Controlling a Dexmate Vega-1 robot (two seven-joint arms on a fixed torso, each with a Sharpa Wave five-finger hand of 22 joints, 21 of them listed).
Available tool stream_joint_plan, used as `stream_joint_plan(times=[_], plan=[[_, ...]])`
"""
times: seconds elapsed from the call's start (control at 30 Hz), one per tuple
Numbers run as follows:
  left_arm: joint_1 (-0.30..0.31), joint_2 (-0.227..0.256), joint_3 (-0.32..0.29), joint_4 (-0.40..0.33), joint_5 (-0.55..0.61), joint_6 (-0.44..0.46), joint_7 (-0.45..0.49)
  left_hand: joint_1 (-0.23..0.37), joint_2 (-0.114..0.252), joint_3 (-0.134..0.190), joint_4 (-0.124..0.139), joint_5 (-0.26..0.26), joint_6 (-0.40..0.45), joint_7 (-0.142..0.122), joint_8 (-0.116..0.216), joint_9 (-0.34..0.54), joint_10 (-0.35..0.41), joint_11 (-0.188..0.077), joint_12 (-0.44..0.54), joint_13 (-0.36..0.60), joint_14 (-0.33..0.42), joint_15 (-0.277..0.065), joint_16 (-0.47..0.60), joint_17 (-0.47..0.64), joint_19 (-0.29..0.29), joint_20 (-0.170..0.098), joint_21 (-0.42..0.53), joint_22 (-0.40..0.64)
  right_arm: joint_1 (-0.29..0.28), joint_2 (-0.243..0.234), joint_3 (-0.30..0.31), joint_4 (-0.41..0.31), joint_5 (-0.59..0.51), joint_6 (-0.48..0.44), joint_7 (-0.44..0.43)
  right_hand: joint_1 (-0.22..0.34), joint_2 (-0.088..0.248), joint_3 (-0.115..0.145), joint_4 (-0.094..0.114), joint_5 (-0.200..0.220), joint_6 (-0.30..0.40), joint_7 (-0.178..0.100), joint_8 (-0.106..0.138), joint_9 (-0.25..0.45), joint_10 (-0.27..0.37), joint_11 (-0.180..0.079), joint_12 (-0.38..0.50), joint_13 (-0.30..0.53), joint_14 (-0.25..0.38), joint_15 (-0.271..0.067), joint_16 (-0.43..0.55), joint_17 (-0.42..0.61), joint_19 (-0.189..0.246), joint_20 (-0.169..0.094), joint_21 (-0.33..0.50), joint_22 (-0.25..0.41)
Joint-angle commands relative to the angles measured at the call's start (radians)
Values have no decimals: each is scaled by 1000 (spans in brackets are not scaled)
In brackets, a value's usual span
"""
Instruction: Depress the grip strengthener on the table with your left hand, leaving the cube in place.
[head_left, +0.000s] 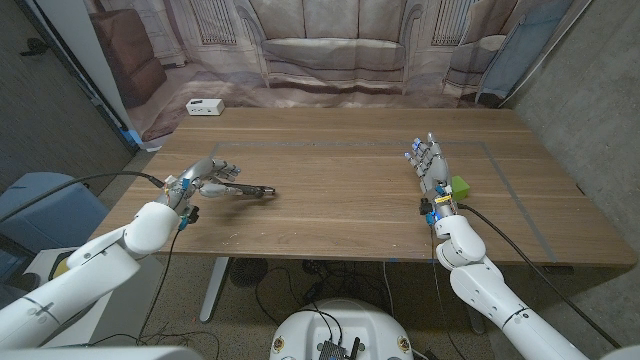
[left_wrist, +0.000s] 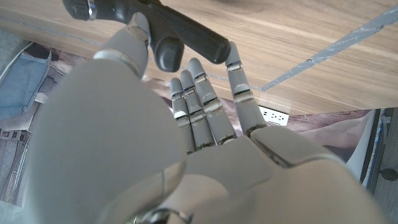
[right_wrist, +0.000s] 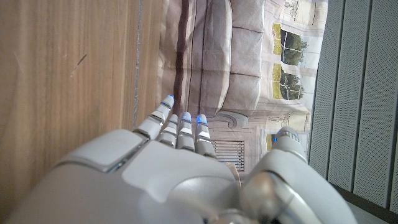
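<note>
The black grip strengthener (head_left: 248, 190) is held in my left hand above the wooden table (head_left: 340, 160) at its left side; its handles (left_wrist: 180, 34) show close up in the left wrist view. My left hand (head_left: 205, 180) is right at its near end, fingers stretched out straight. The fingertips (left_wrist: 233, 53) touch the upper handle and the thumb (left_wrist: 134, 40) lies against its other side, holding it. The small green cube (head_left: 460, 186) sits on the right side of the table. My right hand (head_left: 430, 165) stands just left of the cube, fingers extended and holding nothing.
A small white box (head_left: 204, 106) sits at the table's far left corner. Grey tape lines (head_left: 515, 205) run across the right part of the table. A printed backdrop of a sofa hangs behind the far edge.
</note>
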Motion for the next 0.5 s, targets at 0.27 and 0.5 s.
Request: stream_joint_plan(times=[0.27, 0.5], plan=[[-4, 76, 47, -16, 34, 92, -2, 227, 271, -18, 12, -1, -32, 2, -13, 4, -26, -3, -14, 5, -33, 6, -19, -5, 48, -74, 14, -1, 4, 9, -8, 3, -6, -1, -7, 10, -1, -1, -1, 0, 6, -2, -2, 2, 5, 0, -3, 2, 4, 0, 2, 1, 5, 5, 1, 3], [-19, 119, 76, -32, 50, 157, -31, 202, 272, -23, 14, 0, -59, 0, -23, 4, -49, 0, -28, 8, -78, 19, -37, -9, 6, -66, 7, -7, 0, 9, -10, -5, -12, -5, -18, 10, 0, -2, -1, 0, 6, -2, -1, 2, 6, 1, -3, 2, 4, -1, 2, 1, 5, 5, 1, 3]])
